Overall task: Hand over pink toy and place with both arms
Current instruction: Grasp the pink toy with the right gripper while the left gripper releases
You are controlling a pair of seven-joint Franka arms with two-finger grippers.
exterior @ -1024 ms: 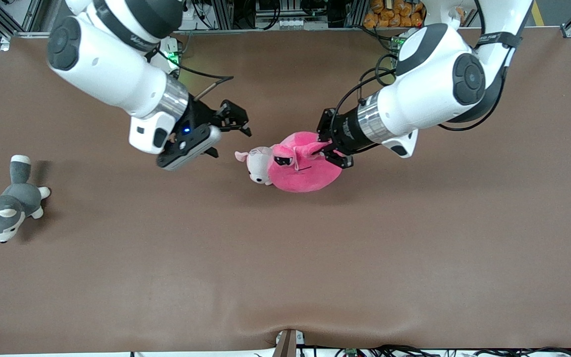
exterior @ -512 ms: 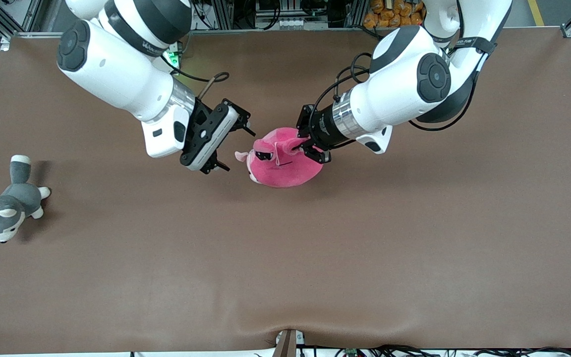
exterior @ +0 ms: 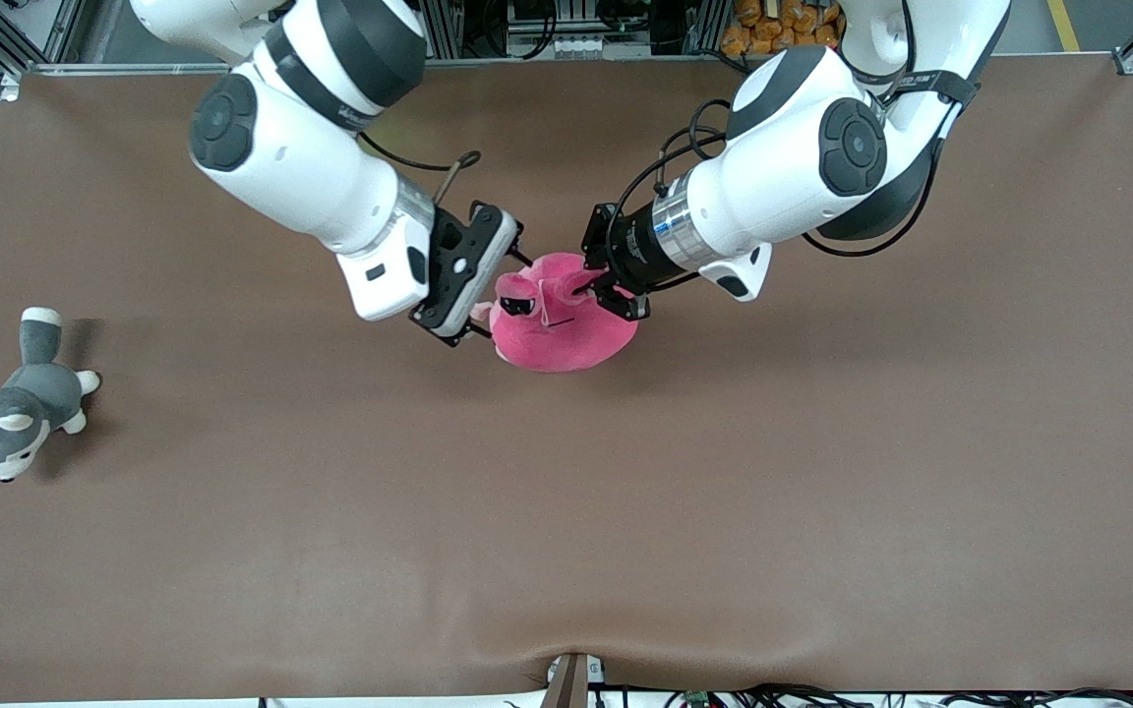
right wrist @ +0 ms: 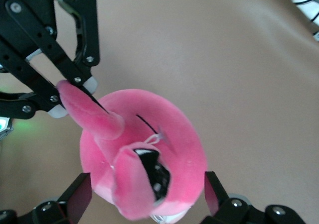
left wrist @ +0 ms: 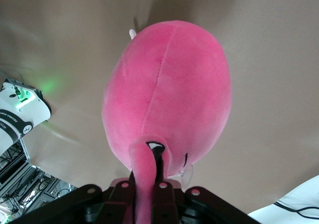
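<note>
Pink toy [exterior: 559, 329]: you see it hanging over the middle of the worktop [exterior: 626, 511], between the two grippers.
Left gripper [exterior: 614, 291]: its jaws are clamped on one of the toy's ears, and the round body hangs from that ear.
Right gripper [exterior: 473, 295]: its jaws are spread wide, one on each side of the toy's face; neither has closed on it.
Grey husky [exterior: 14, 405]: you find it lying well apart, at the right arm's end of the worktop.

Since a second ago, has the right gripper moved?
Yes. The right gripper closed in on the pink toy, away from the husky.
</note>
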